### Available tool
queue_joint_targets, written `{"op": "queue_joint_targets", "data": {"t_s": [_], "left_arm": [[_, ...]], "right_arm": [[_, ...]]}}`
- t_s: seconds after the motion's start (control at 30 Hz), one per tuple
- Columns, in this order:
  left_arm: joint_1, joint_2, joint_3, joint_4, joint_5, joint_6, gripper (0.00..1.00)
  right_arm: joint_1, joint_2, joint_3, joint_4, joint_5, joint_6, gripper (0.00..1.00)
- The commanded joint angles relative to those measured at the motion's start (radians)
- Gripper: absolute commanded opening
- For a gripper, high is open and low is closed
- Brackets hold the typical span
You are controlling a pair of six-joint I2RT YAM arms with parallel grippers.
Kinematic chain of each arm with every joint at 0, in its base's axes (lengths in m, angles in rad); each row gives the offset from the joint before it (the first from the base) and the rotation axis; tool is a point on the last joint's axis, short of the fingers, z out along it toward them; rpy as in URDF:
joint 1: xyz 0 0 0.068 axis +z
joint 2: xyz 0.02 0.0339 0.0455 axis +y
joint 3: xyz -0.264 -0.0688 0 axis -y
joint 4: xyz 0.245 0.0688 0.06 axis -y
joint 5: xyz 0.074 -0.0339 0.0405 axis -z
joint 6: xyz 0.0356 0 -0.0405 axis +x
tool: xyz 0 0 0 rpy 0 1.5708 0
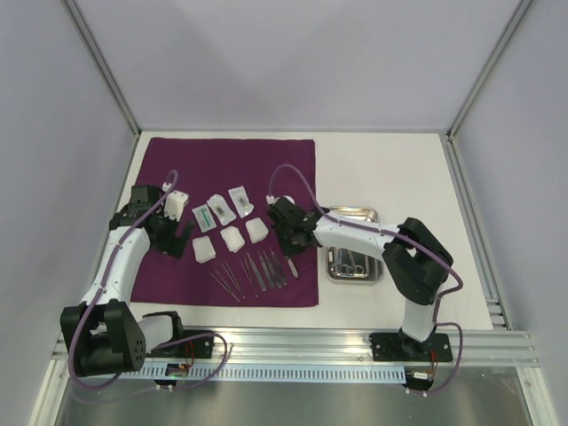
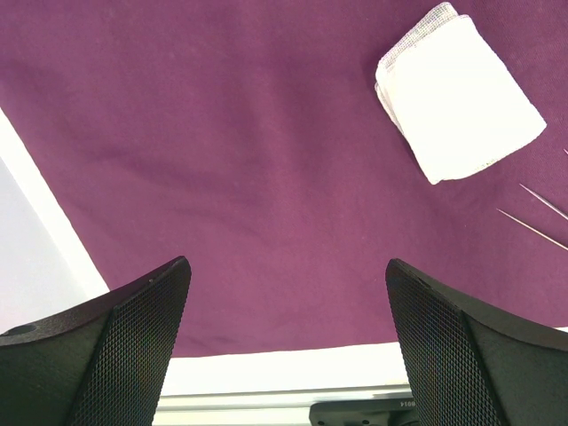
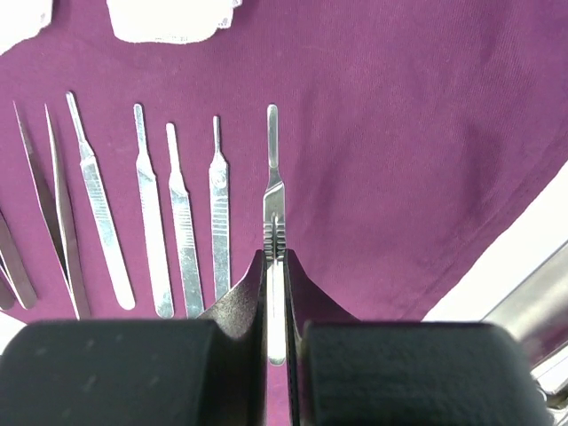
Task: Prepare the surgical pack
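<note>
Purple cloth [image 1: 226,217] lies spread flat. At its centre are three clear packets [image 1: 222,209] in a row, with three white gauze squares [image 1: 232,238] just nearer. Toward the cloth's near edge, thin steel instruments [image 1: 253,273] lie side by side. The rightmost handle [image 3: 273,191] is pinched in the right gripper [image 3: 275,266]. Steel tray [image 1: 355,211] sits just right of the cloth, with more metal tools [image 1: 349,259] inside.

The cloth [image 1: 226,177] is deep purple and plain, with a fine weave, on a white desk [image 1: 390,169]. The gauze squares [image 1: 232,237] are white, and one has a greyish mesh edge. The packets [image 1: 221,209] are clear-white with dark green inside. At the right, the tray [image 1: 353,210] is shiny silver. The scalpel handles [image 3: 182,231] are bright steel with fine cross-ribbing. Both pairs of jaws are black, the left pair with a dotted mesh pattern. The left arm [image 1: 120,262] and right arm [image 1: 355,232] are white with black joints and purple cables [image 1: 297,177].
</note>
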Motion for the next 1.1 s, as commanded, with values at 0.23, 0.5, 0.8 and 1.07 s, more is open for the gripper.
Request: {"op": "queue_joint_targets", "data": {"t_s": [0.23, 0.5, 0.8, 1.07], "left_arm": [[0.005, -0.029, 0.044, -0.004, 0.014, 0.014, 1.0], [0.005, -0.023, 0.041, 0.004, 0.026, 0.011, 1.0], [0.003, -0.018, 0.041, 0.01, 0.028, 0.014, 1.0], [0.005, -0.009, 0.037, 0.015, 0.028, 0.017, 1.0]], "right_arm": [[-0.092, -0.245, -0.09, 0.021, 0.047, 0.042, 0.01], [-0.322, -0.433, -0.304, -0.024, 0.067, -0.014, 0.01], [-0.422, -0.344, -0.381, 0.016, 0.084, -0.072, 0.0], [-0.419, -0.31, -0.418, 0.063, 0.041, -0.02, 0.0]]}}
